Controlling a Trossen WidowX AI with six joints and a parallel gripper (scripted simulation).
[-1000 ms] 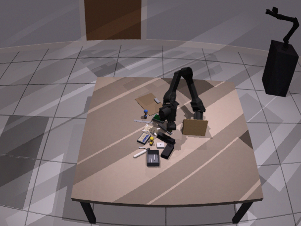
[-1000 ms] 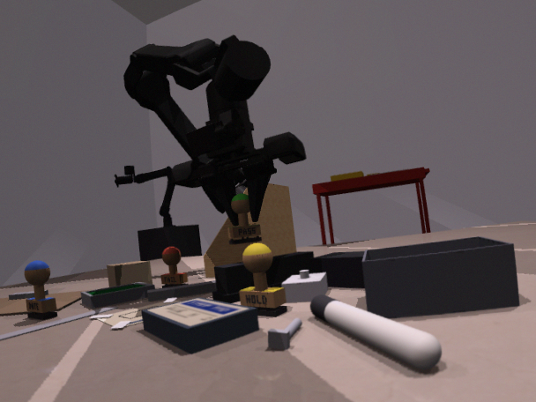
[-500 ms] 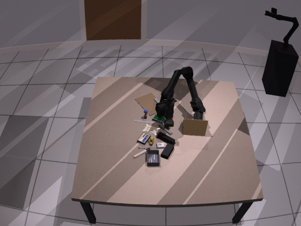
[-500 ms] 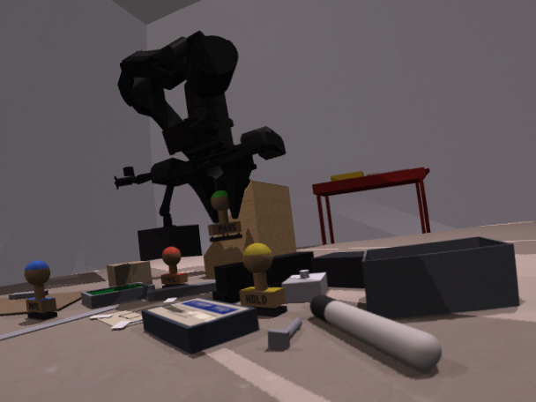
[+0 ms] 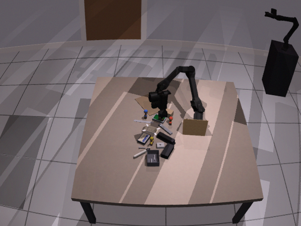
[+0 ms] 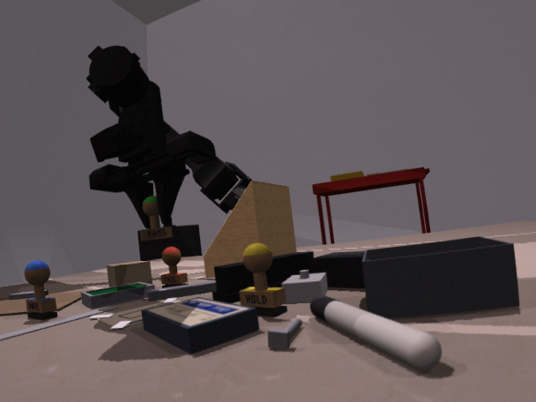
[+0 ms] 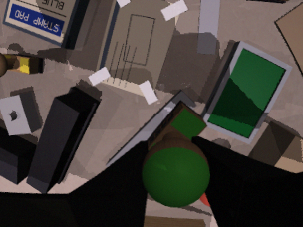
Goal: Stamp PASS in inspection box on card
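Pinched one green-topped PASS stamp [image 5: 161, 119] [image 6: 151, 207] [image 7: 175, 174] in the claw [image 5: 162, 115] [image 6: 156, 220] [image 7: 169, 145], raised above the bench [image 5: 111, 173] [image 6: 308, 375] [image 7: 115, 124]. Hung near the open green ink pad [image 5: 156, 117] [image 6: 116, 290] [image 7: 249, 90], apart from the card [image 5: 151, 129] [image 6: 132, 314] [image 7: 140, 40].

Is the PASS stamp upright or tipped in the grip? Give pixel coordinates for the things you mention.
Upright: the exterior view shows the PASS stamp [image 6: 156, 233] [image 7: 175, 174] held knob up, label block below.

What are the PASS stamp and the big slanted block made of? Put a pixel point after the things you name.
The PASS stamp [image 6: 152, 218] [image 7: 175, 173] in the claw [image 6: 154, 216] looks like wood with a green painted top: its knob is brown below the paint. The slanted block [image 6: 272, 220] [image 5: 195, 127] looks like bare, pale wood, because of its plain tan colour, though it could be a wood-look board.
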